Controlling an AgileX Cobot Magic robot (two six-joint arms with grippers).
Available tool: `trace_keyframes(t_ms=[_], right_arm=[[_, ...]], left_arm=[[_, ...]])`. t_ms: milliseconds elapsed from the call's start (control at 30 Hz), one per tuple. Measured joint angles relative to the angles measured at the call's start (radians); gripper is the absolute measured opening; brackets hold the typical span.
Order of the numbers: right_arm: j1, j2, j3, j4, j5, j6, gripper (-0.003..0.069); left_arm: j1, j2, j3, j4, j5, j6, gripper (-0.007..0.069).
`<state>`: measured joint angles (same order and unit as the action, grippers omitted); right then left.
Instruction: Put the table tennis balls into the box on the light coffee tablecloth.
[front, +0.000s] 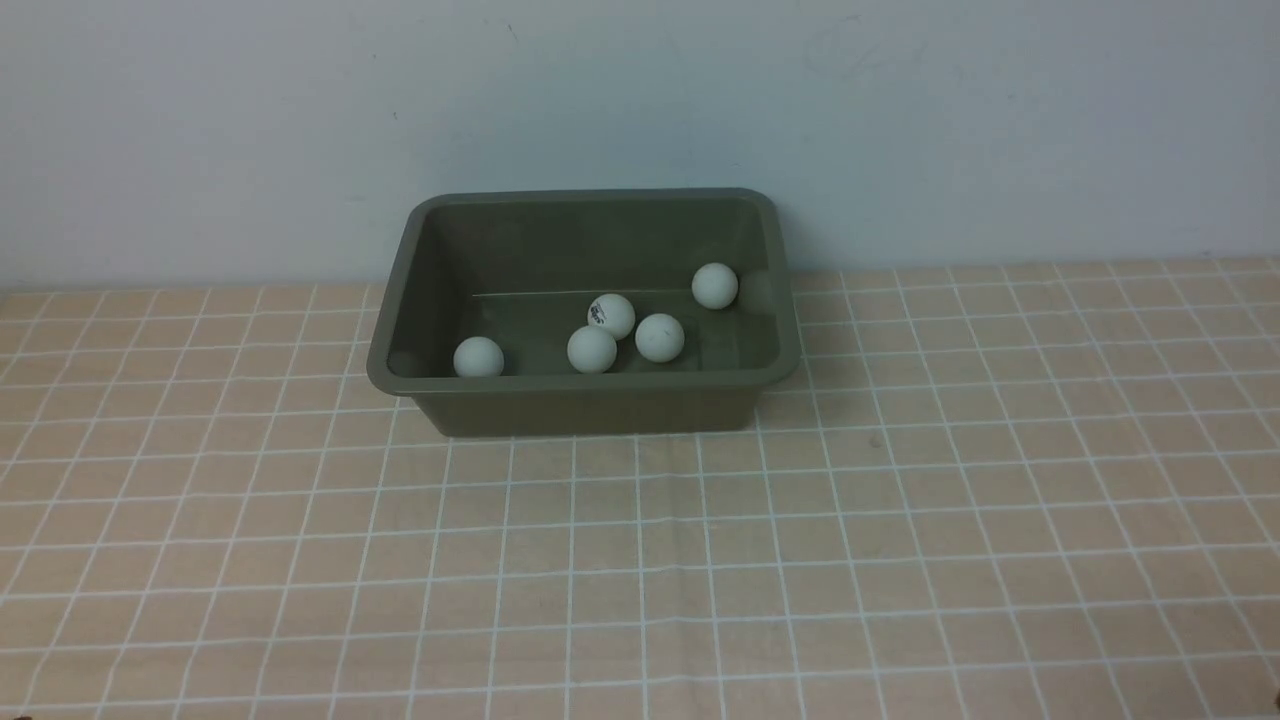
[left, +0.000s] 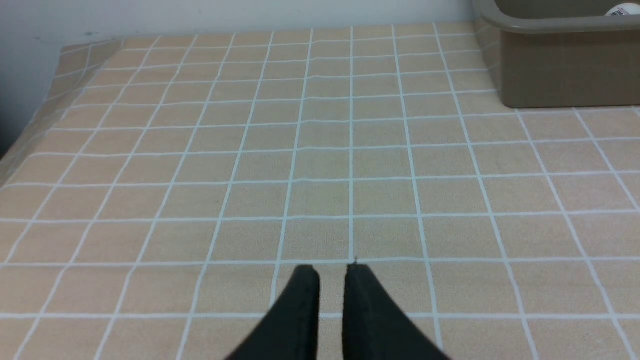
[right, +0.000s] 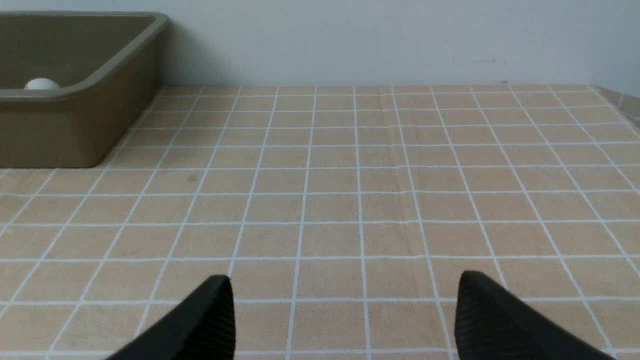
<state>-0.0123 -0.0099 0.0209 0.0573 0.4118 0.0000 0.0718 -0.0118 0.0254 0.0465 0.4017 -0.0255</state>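
The olive-green box (front: 590, 400) stands on the light coffee tablecloth (front: 640, 560) against the back wall. Several white table tennis balls lie inside it: one at the front left (front: 478, 357), three close together in the middle (front: 592, 349), one with a dark logo (front: 611, 316), and one at the right (front: 714, 285). Neither gripper shows in the front view. My left gripper (left: 332, 272) is shut and empty above bare cloth, the box (left: 560, 65) far off. My right gripper (right: 345, 287) is open and empty above bare cloth, the box (right: 75, 125) far off with one ball (right: 42, 84) showing over its rim.
A pale wall runs behind the box. The cloth's left edge drops off in the left wrist view (left: 30, 130), and its right edge shows in the right wrist view (right: 620, 100).
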Motion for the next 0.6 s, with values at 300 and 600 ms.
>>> trace_keyframes(t_ms=[300,600], right_arm=[[-0.007,0.000,0.000,-0.019,-0.001,0.028,0.0534],[-0.007,0.000,0.000,-0.019,-0.002,0.028,0.0534]], left_arm=[[0.000,0.000,0.000,0.000,0.000,0.000,0.0024],[0.000,0.000,0.000,0.000,0.000,0.000,0.0024]])
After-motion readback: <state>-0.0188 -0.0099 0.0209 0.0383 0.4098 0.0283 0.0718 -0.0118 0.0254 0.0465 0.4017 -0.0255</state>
